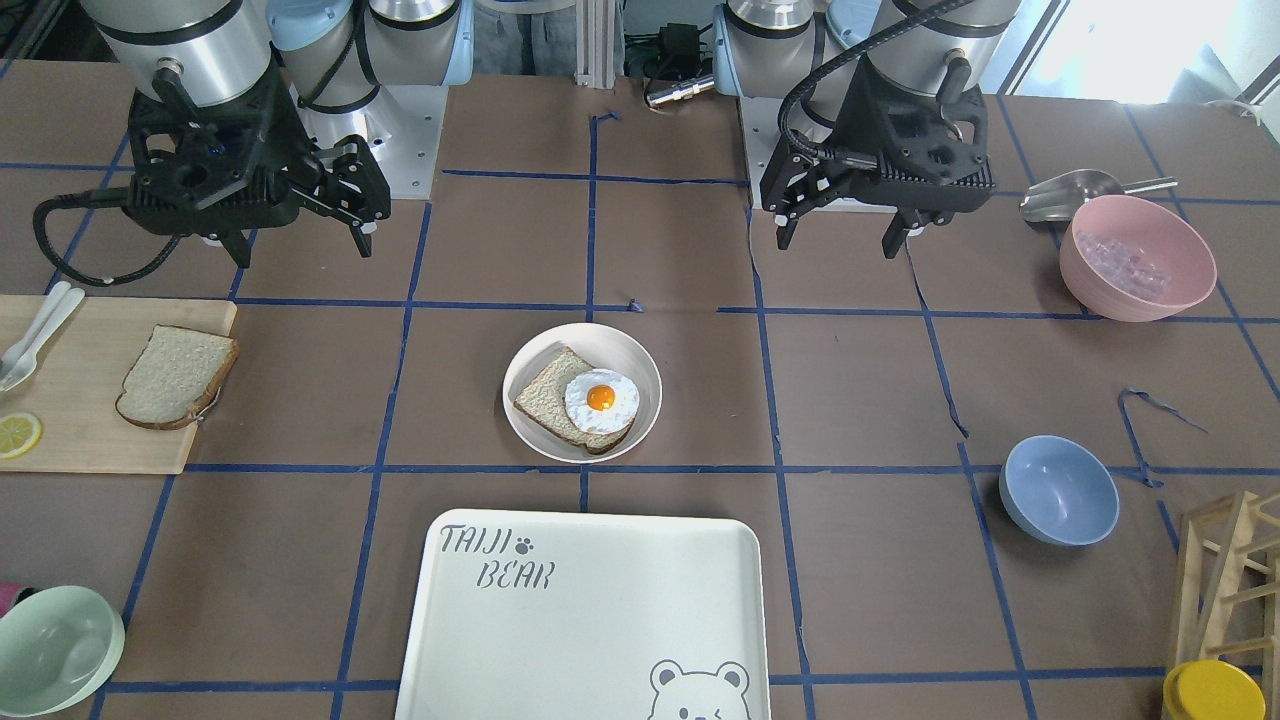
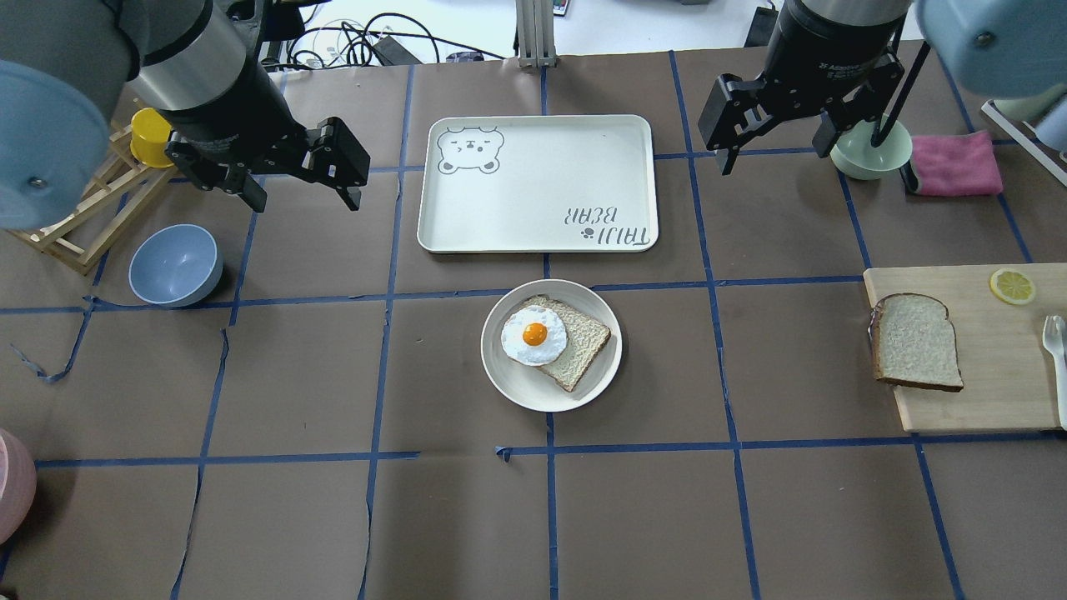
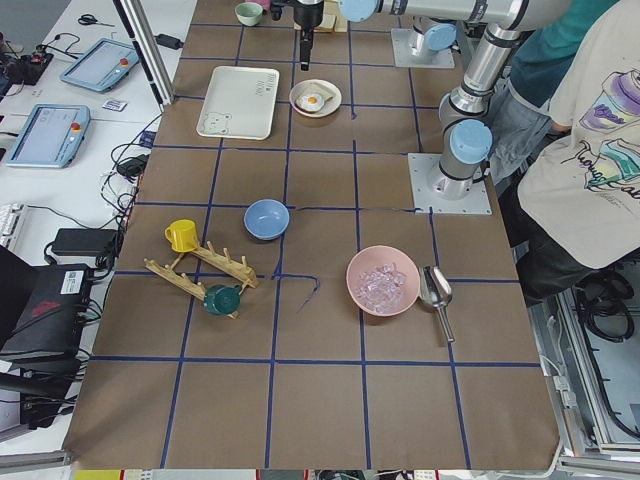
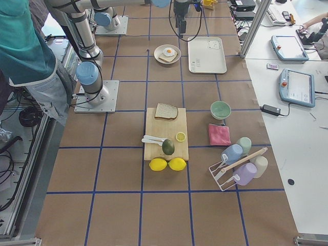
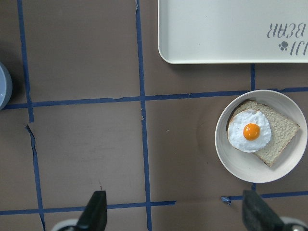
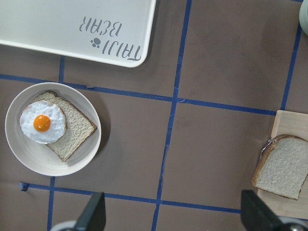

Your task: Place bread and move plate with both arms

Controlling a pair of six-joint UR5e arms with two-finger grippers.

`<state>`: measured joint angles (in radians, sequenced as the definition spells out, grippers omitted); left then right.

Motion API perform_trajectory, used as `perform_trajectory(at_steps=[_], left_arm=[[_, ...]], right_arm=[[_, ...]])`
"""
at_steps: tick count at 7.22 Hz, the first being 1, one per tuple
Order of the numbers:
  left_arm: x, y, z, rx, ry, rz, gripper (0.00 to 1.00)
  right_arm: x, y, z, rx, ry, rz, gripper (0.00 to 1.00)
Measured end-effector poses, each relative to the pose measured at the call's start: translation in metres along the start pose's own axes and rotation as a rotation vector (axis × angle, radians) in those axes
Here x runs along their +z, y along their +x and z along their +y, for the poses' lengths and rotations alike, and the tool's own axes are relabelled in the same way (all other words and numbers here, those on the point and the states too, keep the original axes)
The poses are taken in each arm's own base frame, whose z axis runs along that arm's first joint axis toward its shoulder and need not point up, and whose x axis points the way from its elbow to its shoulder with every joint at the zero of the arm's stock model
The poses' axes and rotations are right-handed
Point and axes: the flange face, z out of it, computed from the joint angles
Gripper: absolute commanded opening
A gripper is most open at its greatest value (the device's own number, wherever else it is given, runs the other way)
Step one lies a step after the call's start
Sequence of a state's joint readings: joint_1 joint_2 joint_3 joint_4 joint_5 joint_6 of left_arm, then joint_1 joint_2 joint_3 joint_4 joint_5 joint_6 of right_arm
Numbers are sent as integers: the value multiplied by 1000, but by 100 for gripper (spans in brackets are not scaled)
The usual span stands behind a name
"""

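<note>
The plain bread slice (image 2: pixel 915 342) lies on a wooden cutting board (image 2: pixel 1000 367) at my right; it also shows in the front view (image 1: pixel 177 377) and the right wrist view (image 6: pixel 284 167). The round off-white plate (image 2: pixel 517 387) sits mid-table and holds another slice topped with a fried egg (image 2: pixel 533 335). The plate also shows in the other views (image 1: pixel 620 345) (image 5: pixel 240 166) (image 6: pixel 29 159). My left gripper (image 2: pixel 306 204) (image 1: pixel 838 243) hangs open and empty, high and to the plate's left. My right gripper (image 2: pixel 779 158) (image 1: pixel 300 250) hangs open and empty, between plate and board.
A white bear-printed tray (image 2: pixel 538 183) lies just beyond the plate. A lemon slice (image 2: pixel 1012 286) and white cutlery (image 2: pixel 1056 333) share the board. A blue bowl (image 2: pixel 175 264), a wooden rack (image 2: pixel 83 217), a green bowl (image 2: pixel 871 154), a pink cloth (image 2: pixel 954 162) and a pink bowl (image 1: pixel 1137 257) stand around.
</note>
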<state>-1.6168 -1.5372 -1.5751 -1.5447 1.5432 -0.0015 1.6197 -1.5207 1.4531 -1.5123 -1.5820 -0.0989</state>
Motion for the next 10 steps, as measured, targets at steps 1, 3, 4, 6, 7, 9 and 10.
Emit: perform_trajectory(at_steps=[1, 3, 4, 6, 7, 9, 10], left_arm=[[0, 0, 0, 0, 0, 0, 100], [0, 0, 0, 0, 1, 0, 100], [0, 0, 0, 0, 0, 0, 100], [0, 0, 0, 0, 0, 0, 100], [0, 0, 0, 0, 0, 0, 100], [0, 0, 0, 0, 1, 0, 100], [-1, 0, 0, 0, 1, 0, 100]], right_arm=[[0, 0, 0, -2, 3, 1, 100], [-8, 1, -3, 0, 24, -3, 100], [-9, 1, -5, 5, 28, -7, 100], [1, 2, -9, 8, 7, -1, 100], [3, 2, -11, 8, 2, 2, 100], [5, 2, -11, 8, -3, -1, 100], [6, 2, -11, 9, -6, 0, 100]])
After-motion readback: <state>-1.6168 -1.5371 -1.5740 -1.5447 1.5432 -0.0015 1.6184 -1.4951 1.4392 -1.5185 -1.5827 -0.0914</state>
